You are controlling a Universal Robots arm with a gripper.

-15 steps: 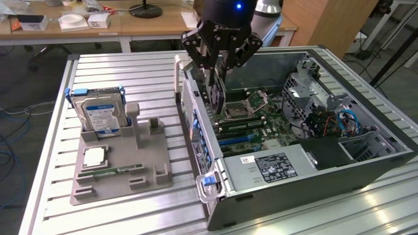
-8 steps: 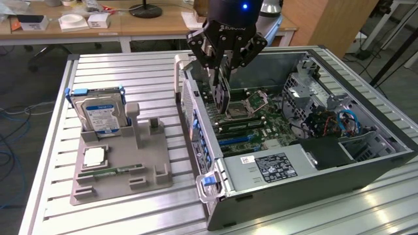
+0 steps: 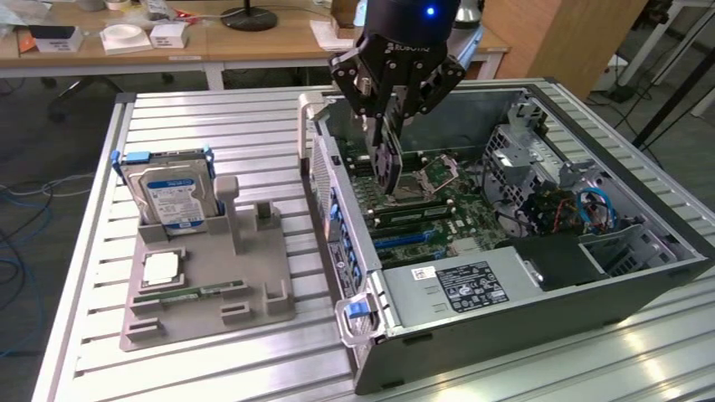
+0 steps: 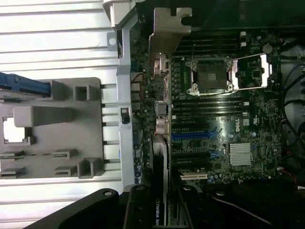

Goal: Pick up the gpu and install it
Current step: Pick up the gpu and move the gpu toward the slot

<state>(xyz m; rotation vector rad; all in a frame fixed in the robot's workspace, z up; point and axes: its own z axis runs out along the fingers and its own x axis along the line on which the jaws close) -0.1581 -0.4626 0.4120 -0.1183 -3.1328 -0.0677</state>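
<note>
Holding: tool [image 3: 389,124] clenched on the graphics card [image 3: 388,167]
Card position: upright, inside the open computer case [image 3: 537,318], over its motherboard [image 3: 447,213]
Hard drive [image 3: 173,197]: on tray [image 3: 201,293] beside the case, on surface [image 3: 223,126]

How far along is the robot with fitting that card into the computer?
Pickup done: the gripper holds the gpu upright in the open computer case, above the motherboard. Left: it looks not yet seated in an expansion slot.

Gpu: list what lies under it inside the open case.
Below the gpu, gripped upright by the gripper, lies the motherboard, its blue expansion slot and open processor socket off to one side. The strip beneath is covered by the card.
</note>
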